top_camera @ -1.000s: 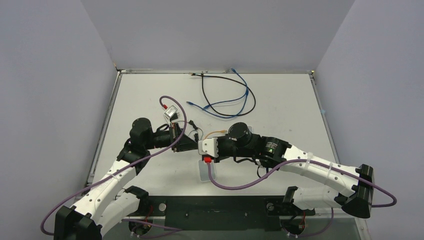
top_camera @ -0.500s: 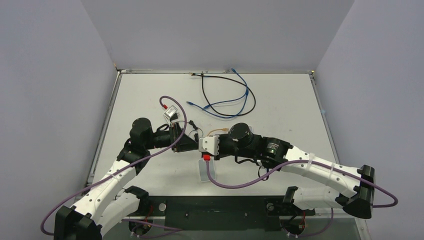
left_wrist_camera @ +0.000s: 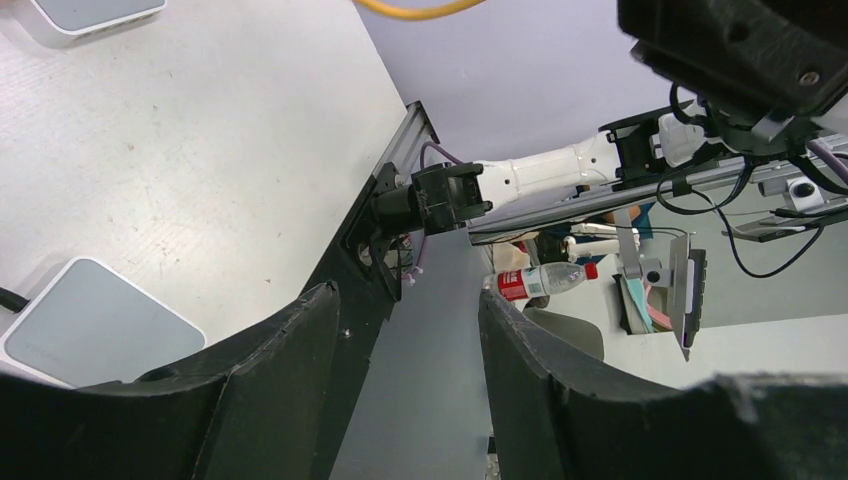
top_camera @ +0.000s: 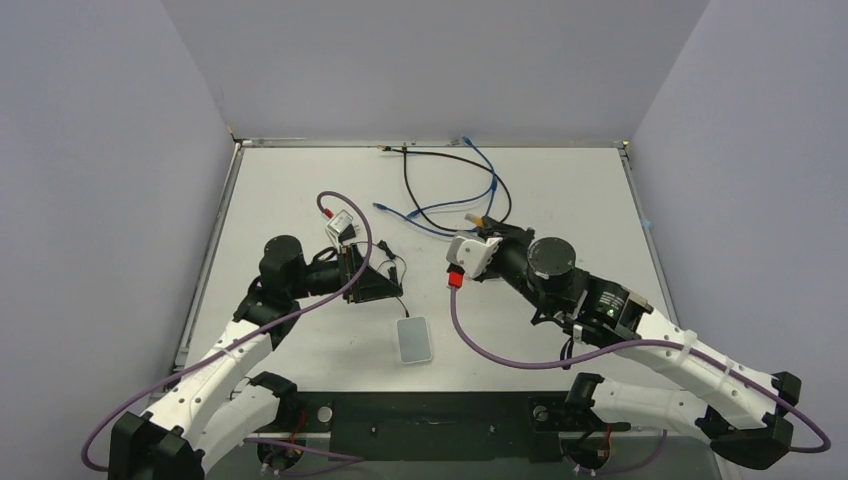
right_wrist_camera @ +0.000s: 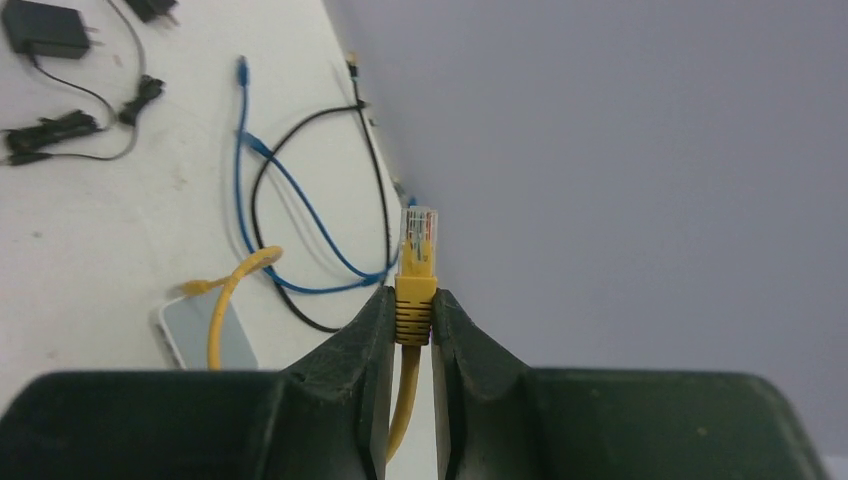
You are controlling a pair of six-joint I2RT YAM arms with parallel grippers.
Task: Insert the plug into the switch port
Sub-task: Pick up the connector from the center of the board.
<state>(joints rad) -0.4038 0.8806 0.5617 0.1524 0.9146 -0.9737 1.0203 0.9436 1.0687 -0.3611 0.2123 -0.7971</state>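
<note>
Your left hand [left_wrist_camera: 405, 300] stands open and empty, so nothing steadies the switch [top_camera: 413, 340], which lies flat on the table [top_camera: 560, 200] near it. Further right, your right hand [right_wrist_camera: 412, 300] is clenched on the yellow plug [right_wrist_camera: 418, 240] by its boot, so the tip stays free to go in.

The right pincer [right_wrist_camera: 413, 303] clamps the yellow boot of a clear-tipped yellow network plug [right_wrist_camera: 418, 235], tip up. Behind, a thin blue cable [right_wrist_camera: 300, 205] and a thin black cable [right_wrist_camera: 262, 180] loop on the white worktop [right_wrist_camera: 100, 230].
</note>
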